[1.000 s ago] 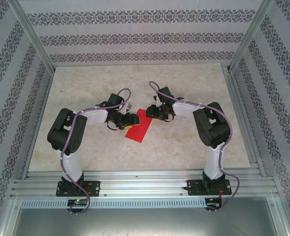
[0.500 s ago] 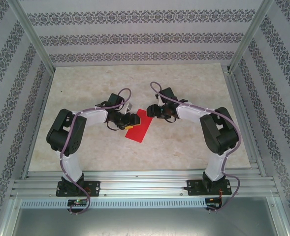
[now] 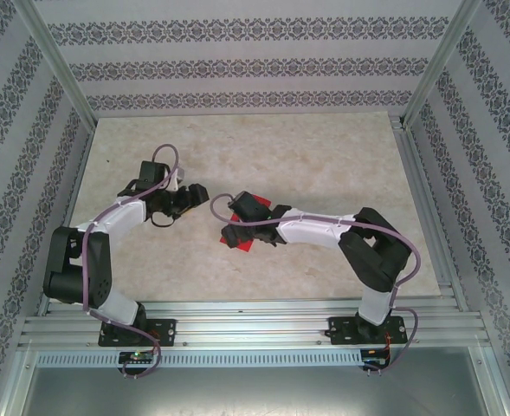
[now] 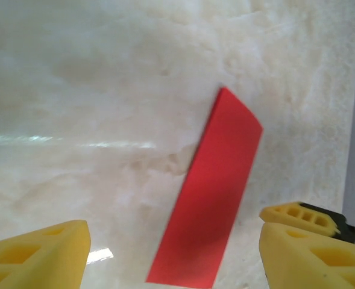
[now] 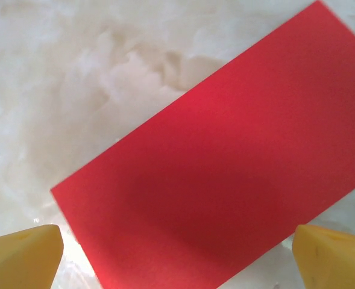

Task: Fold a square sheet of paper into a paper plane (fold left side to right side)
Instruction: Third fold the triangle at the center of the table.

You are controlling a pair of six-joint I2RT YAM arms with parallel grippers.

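The sheet of paper (image 5: 225, 174) is bright red and lies flat on the marble table as a long rectangle, half as wide as it is long. The left wrist view has the sheet of paper (image 4: 210, 198) ahead, between the yellow fingers. My right gripper (image 5: 177, 250) hangs open just above it with nothing held, and from above my right gripper (image 3: 235, 236) covers most of the sheet of paper (image 3: 279, 211). My left gripper (image 3: 192, 196) stands open to the paper's left, apart from it; its wrist view shows my left gripper (image 4: 174, 241) empty. The paper plane is out of view.
The marble tabletop (image 3: 324, 147) stretches behind and to both sides of the paper. Metal frame rails (image 3: 237, 328) run along the near edge, and patterned walls (image 3: 237, 65) close in the back and sides.
The left arm has drawn back to the left, away from the paper. The right arm has reached left over the paper. Both grippers have opened wider.
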